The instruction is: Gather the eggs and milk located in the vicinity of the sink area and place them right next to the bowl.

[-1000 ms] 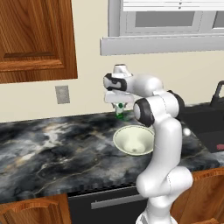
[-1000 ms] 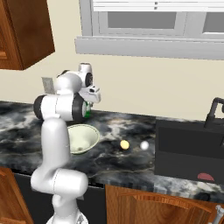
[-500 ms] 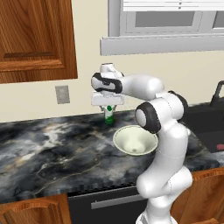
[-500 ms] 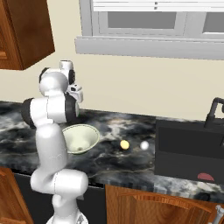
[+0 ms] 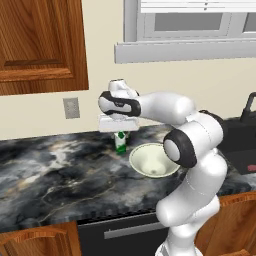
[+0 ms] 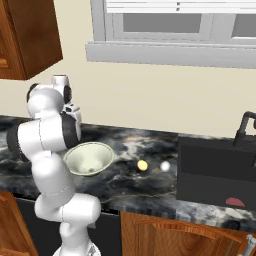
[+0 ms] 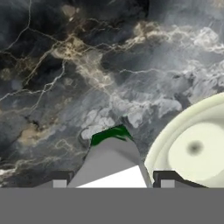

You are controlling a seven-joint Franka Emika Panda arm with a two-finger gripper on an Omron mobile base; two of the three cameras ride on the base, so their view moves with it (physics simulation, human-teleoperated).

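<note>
My gripper (image 5: 119, 132) is shut on the milk (image 5: 120, 142), a small white carton with a green base, held upright and low over the dark marble counter. It hangs just left of the bowl (image 5: 152, 160), near the bowl's back rim. In the hand view the milk (image 7: 114, 156) sits between my fingertips (image 7: 60, 181), with the bowl (image 7: 183, 118) close on the right. From the right base view, the bowl (image 6: 89, 158) stands in front of my arm. A yellowish egg (image 6: 142, 165) and a paler egg (image 6: 165, 166) lie on the counter between bowl and sink.
A dark sink (image 6: 215, 172) with a black faucet (image 6: 243, 127) takes up the counter's right end. A wall outlet (image 5: 71, 107) and a wooden upper cabinet (image 5: 40, 45) are at the left. The counter's front edge (image 5: 75, 212) runs above the drawers.
My arm has swung left and down with the milk, from behind the bowl to its left side, close to the counter. The bowl and both eggs have stayed put.
</note>
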